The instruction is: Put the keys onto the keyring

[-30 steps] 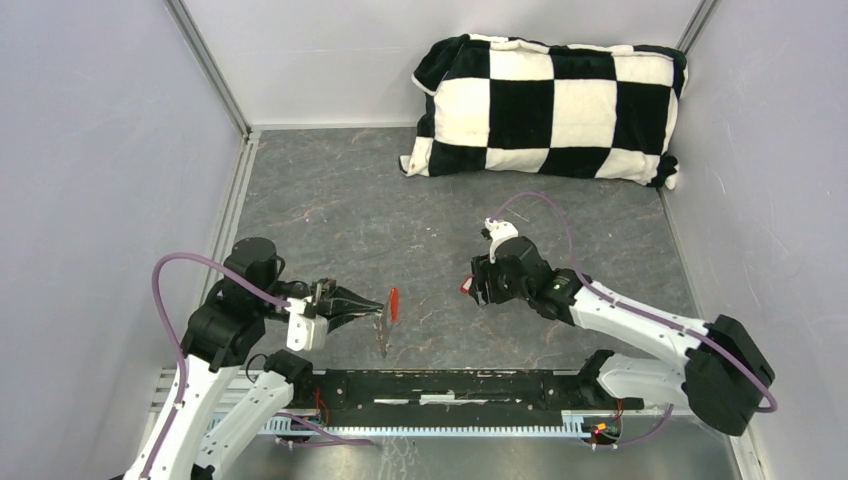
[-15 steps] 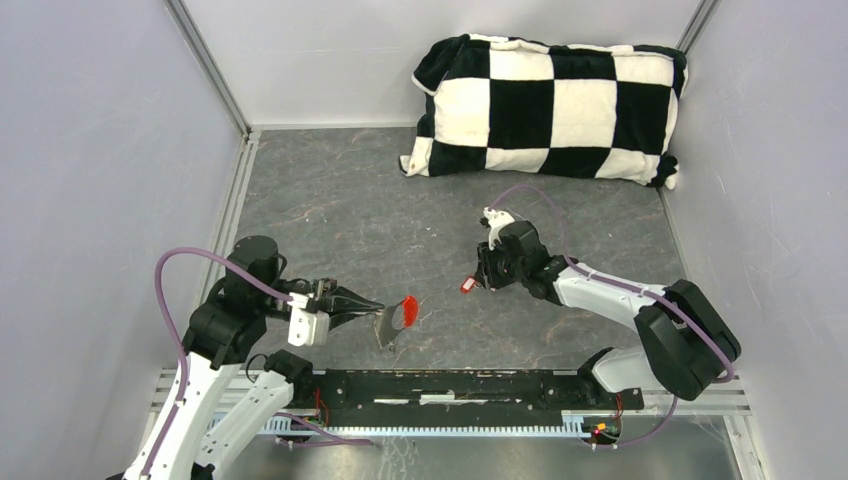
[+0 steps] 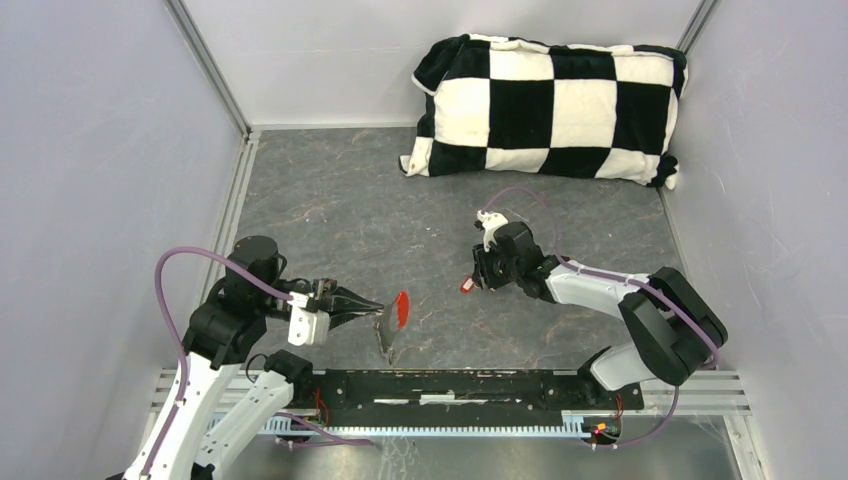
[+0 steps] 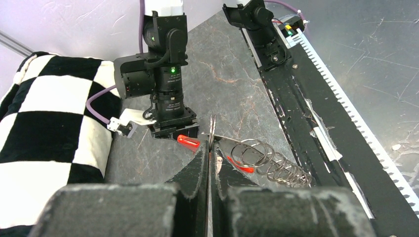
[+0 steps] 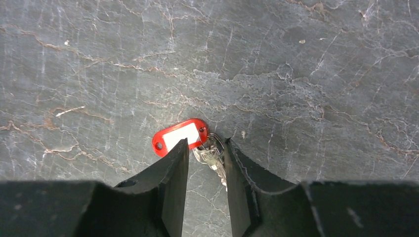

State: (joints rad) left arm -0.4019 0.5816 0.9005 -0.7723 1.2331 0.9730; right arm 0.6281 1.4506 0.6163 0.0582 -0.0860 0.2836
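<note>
The grey desk (image 3: 330,200) has wide open room in the middle. A checked pillow (image 3: 545,105) lies at its far edge. Near the front edge, the left end effector (image 3: 375,309) is clamped on the keyring (image 4: 262,158). The right end effector (image 5: 206,145) has a finger on each side of the keys (image 5: 213,157); I cannot tell if it grips them.

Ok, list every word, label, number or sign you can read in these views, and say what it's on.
None can be read.
White insert of the red tag on the keys: looks blank.
Red fob of the keyring: no writing shows.
Black rail: any marks are too small to read.
</note>
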